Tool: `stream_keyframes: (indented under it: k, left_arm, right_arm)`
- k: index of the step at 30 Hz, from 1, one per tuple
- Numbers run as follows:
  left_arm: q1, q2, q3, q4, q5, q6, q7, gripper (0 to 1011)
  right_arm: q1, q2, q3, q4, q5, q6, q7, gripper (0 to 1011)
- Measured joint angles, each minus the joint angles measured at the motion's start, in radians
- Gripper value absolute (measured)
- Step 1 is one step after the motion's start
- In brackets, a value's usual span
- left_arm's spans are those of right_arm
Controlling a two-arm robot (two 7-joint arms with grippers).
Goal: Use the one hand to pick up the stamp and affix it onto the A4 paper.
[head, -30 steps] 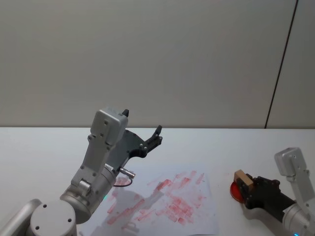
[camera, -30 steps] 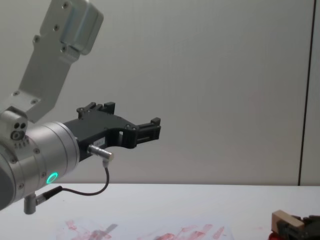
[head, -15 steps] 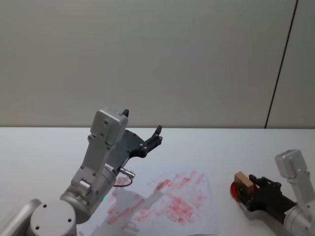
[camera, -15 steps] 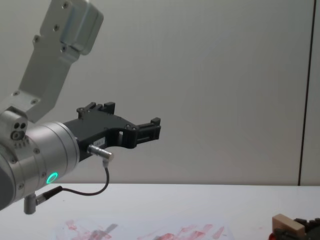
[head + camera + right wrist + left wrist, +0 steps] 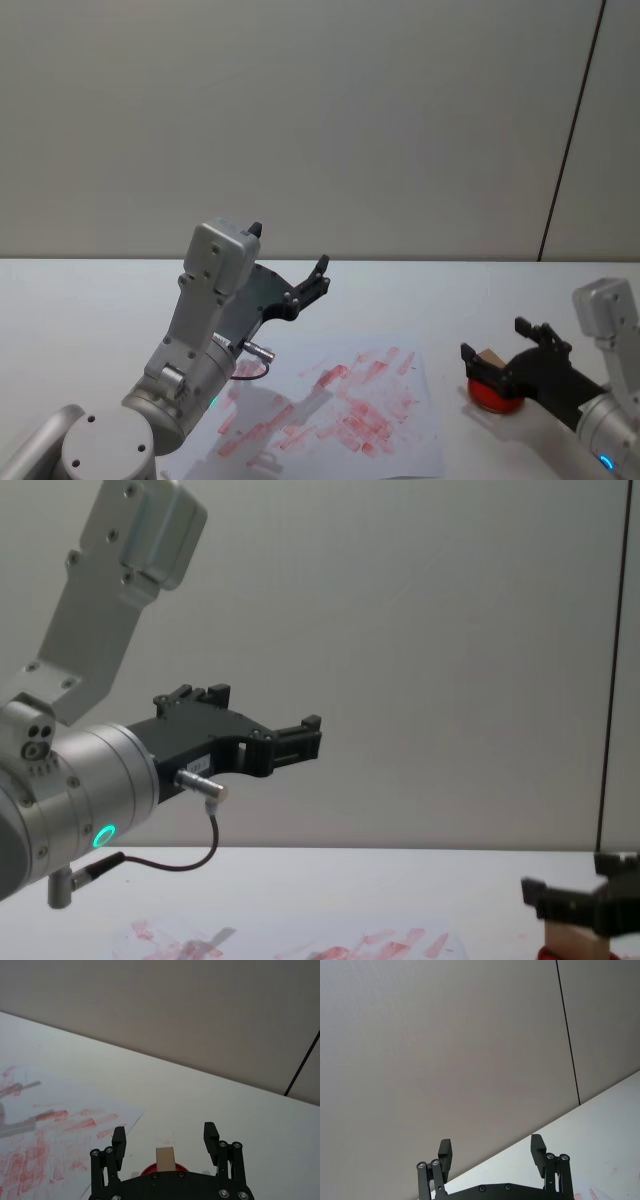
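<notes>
1. The right gripper [image 5: 165,1141] hovers with its jaws spread wide, one on either side of the stamp [image 5: 165,1159], gripping nothing.
2. The stamp stands on the red ink pad [image 5: 494,397], just beside the right edge of the A4 paper [image 5: 400,420].
3. To grasp well, centre the wooden block between the fingers, lower squarely, then close evenly.
4. The left gripper [image 5: 491,1152] is parked raised above the paper, fingers apart.
5. The white table [image 5: 90,300] meets a plain grey wall [image 5: 300,120].
</notes>
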Motion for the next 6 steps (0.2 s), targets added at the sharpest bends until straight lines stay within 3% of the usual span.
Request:
stream_keyframes:
  k: [3,6]
  left_arm:
    - [0.000,0.000,0.000,0.000,0.000,0.000,0.000,1002]
    - [0.000,0.000,0.000,0.000,0.000,0.000,0.000,1003]
  right_arm:
    - [0.001,-0.002,0.001,-0.016,0.011,-0.007,-0.005,999]
    - [0.001,-0.003,0.002,-0.026,0.017,-0.012,-0.007,1001]
